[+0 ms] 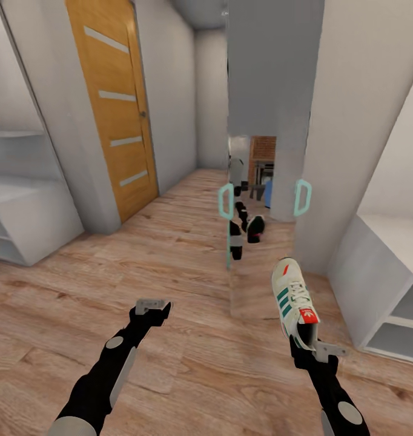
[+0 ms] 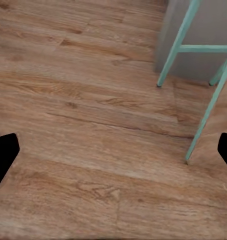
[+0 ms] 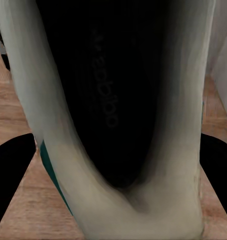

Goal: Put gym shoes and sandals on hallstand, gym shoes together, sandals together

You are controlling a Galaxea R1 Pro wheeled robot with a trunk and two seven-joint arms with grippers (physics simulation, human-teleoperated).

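- The right gripper (image 1: 312, 345), a black two-fingered claw on a black forearm, is clamped on the heel end of one cream-white lace-up gym shoe (image 1: 294, 303) with teal side stripes and a red-orange tongue patch. The shoe is clear of the light brown wood-plank corridor floor (image 1: 170, 266), carried in the air.
- The shoe's long axis runs straight on from the gripper, heel at the fingers and toe pointing forward and up, away from the robot. In the right wrist view the camera looks down into the shoe's dark opening (image 3: 113, 100), with the black fingers (image 3: 11, 170) on either side of the heel.
- The left gripper (image 1: 151, 310), the same black claw, hangs over bare planks with its fingers spread and nothing between them; its wrist view has the two black fingertips (image 2: 3, 155) wide apart above the wood and thin teal chair-like legs (image 2: 173, 50) beyond.
- Both forearms reach forward at about the same height, the right one slightly nearer the pale grey-white low shelf unit (image 1: 382, 284) just beside it on the right. My guess is that this unit's bench top is the closer place to set the shoe, and the right arm is the one to do it.
- Another pale grey-white shelf unit (image 1: 25, 212) stands well apart to the left; which of the two is the hallstand I cannot tell.
- Farther on is an orange-brown wooden door (image 1: 112, 109) with pale strips.
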